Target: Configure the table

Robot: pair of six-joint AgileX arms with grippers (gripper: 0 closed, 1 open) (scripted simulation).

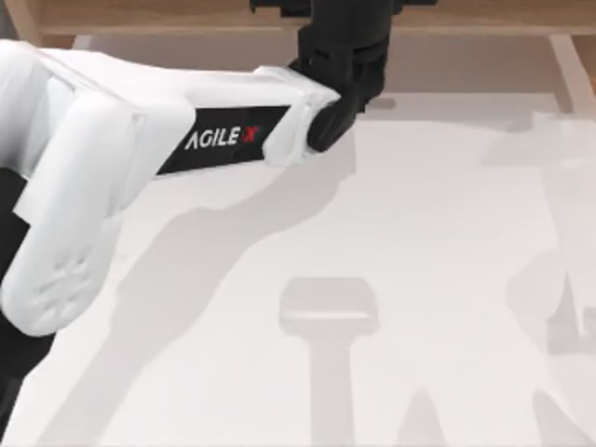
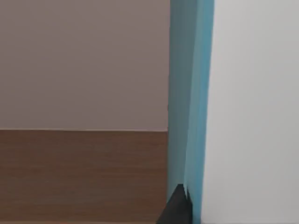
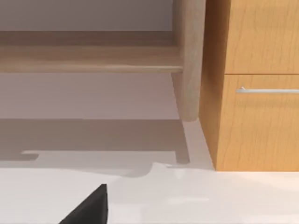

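Left arm (image 1: pixel 223 140) over table (image 1: pixel 419 233) far edge; wide bare tabletop

Bright even light, soft grey arm shadows across the white table (image 1: pixel 447 233), no glare

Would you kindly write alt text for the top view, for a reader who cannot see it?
The left arm, white with an AgileX label, reaches across the white table toward the wooden ledge at the far edge. Soft grey shadows fall across the tabletop.
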